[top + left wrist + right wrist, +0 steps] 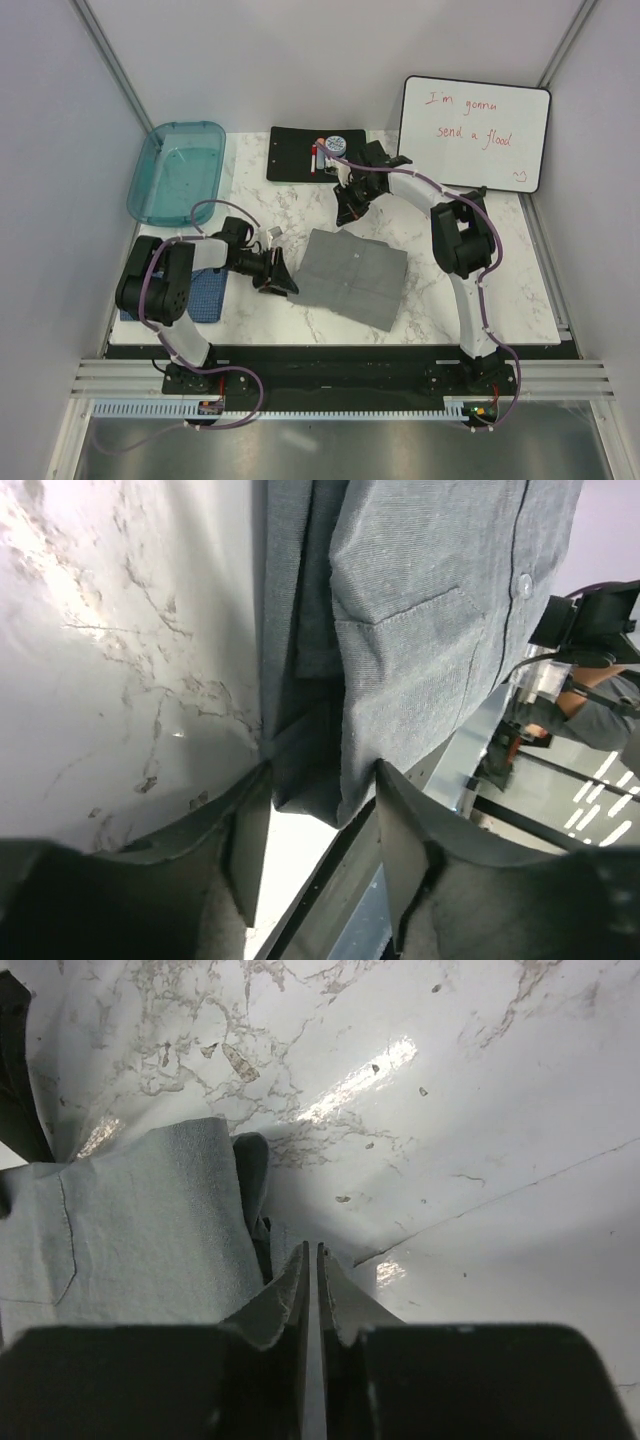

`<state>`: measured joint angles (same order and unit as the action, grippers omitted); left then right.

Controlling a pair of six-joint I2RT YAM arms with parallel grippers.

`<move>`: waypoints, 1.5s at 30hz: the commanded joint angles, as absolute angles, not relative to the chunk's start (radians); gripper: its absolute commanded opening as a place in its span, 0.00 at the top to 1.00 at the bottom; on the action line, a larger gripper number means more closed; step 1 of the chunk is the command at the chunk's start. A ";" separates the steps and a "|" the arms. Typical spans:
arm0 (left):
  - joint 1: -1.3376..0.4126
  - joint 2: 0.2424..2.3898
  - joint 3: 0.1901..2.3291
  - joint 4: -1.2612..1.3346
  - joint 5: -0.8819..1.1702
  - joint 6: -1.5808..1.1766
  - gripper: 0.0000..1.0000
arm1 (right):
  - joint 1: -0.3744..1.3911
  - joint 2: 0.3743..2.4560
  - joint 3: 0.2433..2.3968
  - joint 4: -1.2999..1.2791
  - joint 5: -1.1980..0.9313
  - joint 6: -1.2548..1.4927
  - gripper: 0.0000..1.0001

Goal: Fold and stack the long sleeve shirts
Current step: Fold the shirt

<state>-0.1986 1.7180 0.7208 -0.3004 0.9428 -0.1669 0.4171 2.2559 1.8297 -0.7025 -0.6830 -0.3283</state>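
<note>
Grey shirt [355,275] is laid folded at table centre. Its left edge is straddled by left gripper [318,780], fingers apart, no pinch seen. Right gripper [312,1252] is closed to a slit at the far edge; whether cloth is pinched cannot be told. Blue shirt [207,297] is mostly hidden under left arm [165,285]. White marble table [450,300] is boxed in by pale walls [300,60]; teal tray [178,175] far left, whiteboard [475,132] far right.

Bright, even light (some glare patches)

Blue shirt [208,298] mostly buried under left arm [160,280] (only a strip shows). Grey shirt [430,610] cropped by left wrist view's top edge. Small items [326,150] on black mat [290,157]: red marker, small round container.
</note>
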 commanded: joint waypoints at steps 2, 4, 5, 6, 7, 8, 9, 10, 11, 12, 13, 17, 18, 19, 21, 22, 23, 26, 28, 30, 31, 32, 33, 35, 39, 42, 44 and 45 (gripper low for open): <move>-0.195 1.481 0.663 -0.250 0.894 -0.192 0.39 | 0.384 2.123 1.873 -0.707 -0.611 -0.282 0.62; -0.186 1.396 0.658 -0.255 0.873 -0.202 0.31 | 0.350 2.050 1.850 -0.736 -0.609 -0.256 0.49; -0.184 1.341 0.670 -0.282 0.821 -0.199 0.29 | 0.315 2.025 1.835 -0.751 -0.611 -0.249 0.40; -0.186 1.327 0.687 -0.307 0.798 -0.164 0.27 | 0.299 1.978 1.815 -0.770 -0.614 -0.249 0.36; -0.186 1.322 0.734 -0.319 0.782 -0.141 0.25 | 0.285 1.955 1.772 -0.819 -0.615 -0.274 0.35; -0.187 1.333 0.765 -0.359 0.755 -0.112 0.25 | 0.272 1.912 1.743 -0.842 -0.595 -0.291 0.35; -0.189 1.342 0.791 -0.364 0.736 -0.080 0.24 | 0.265 1.892 1.714 -0.862 -0.589 -0.305 0.36; -0.190 1.359 0.829 -0.364 0.732 -0.069 0.24 | 0.261 1.873 1.645 -0.894 -0.588 -0.333 0.36; -0.199 1.379 0.853 -0.370 0.723 -0.060 0.24 | 0.258 1.840 1.610 -0.906 -0.588 -0.342 0.37; -0.205 1.428 0.876 -0.379 0.712 -0.055 0.24 | 0.256 1.829 1.576 -0.922 -0.584 -0.353 0.37; -0.215 1.455 0.918 -0.379 0.706 -0.051 0.24 | 0.256 1.821 1.504 -0.931 -0.580 -0.359 0.38; -0.284 1.568 1.006 -0.394 0.623 -0.058 0.24 | 0.255 1.798 1.364 -0.890 -0.479 -0.380 0.39; -0.287 1.583 1.011 -0.397 0.618 -0.077 0.25 | 0.252 1.805 1.352 -0.885 -0.454 -0.383 0.39; -0.290 1.604 1.008 -0.396 0.617 -0.086 0.25 | 0.249 1.813 1.336 -0.879 -0.442 -0.387 0.41; -0.295 1.620 0.994 -0.393 0.612 -0.115 0.26 | 0.245 1.853 1.333 -0.870 -0.433 -0.397 0.45; -0.296 1.624 0.973 -0.391 0.615 -0.126 0.28 | 0.245 1.870 1.344 -0.858 -0.431 -0.402 0.58; -0.295 1.623 0.959 -0.390 0.617 -0.142 0.29 | 0.244 1.905 1.356 -0.853 -0.431 -0.406 0.66; -0.290 1.580 0.898 -0.361 0.623 -0.164 0.34 | 0.244 1.988 1.452 -0.836 -0.448 -0.410 0.96; -0.288 1.546 0.856 -0.341 0.632 -0.167 0.36 | 0.252 2.029 1.555 -0.838 -0.460 -0.410 1.00; -0.287 1.503 0.832 -0.308 0.655 -0.173 0.39 | 0.258 2.078 1.621 -0.856 -0.482 -0.419 1.00; -0.285 1.494 0.830 -0.302 0.667 -0.170 0.41 | 0.268 2.089 1.676 -0.861 -0.480 -0.432 1.00; -0.287 1.485 0.830 -0.292 0.667 -0.169 0.42 | 0.273 2.108 1.701 -0.870 -0.485 -0.440 1.00; -0.285 1.485 0.844 -0.288 0.666 -0.161 0.43 | 0.273 2.111 1.735 -0.882 -0.491 -0.446 1.00; -0.287 1.502 0.867 -0.288 0.646 -0.143 0.42 | 0.272 2.105 1.761 -0.899 -0.491 -0.448 0.97; -0.285 1.549 0.955 -0.279 0.626 -0.117 0.34 | 0.258 2.046 1.744 -0.916 -0.502 -0.445 0.79; -0.285 1.606 1.018 -0.278 0.589 -0.109 0.32 | 0.241 2.011 1.723 -0.910 -0.500 -0.422 0.53; -0.288 1.629 1.049 -0.278 0.571 -0.092 0.31 | 0.223 2.006 1.712 -0.902 -0.509 -0.407 0.36; -0.291 1.644 1.074 -0.278 0.562 -0.084 0.30 | 0.215 2.008 1.703 -0.893 -0.514 -0.397 0.33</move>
<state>-0.2893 1.5948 0.9871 -0.3149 0.6106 -0.1356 0.2470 2.0678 1.7237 -0.8997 -0.4805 -0.4187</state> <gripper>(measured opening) 0.683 0.585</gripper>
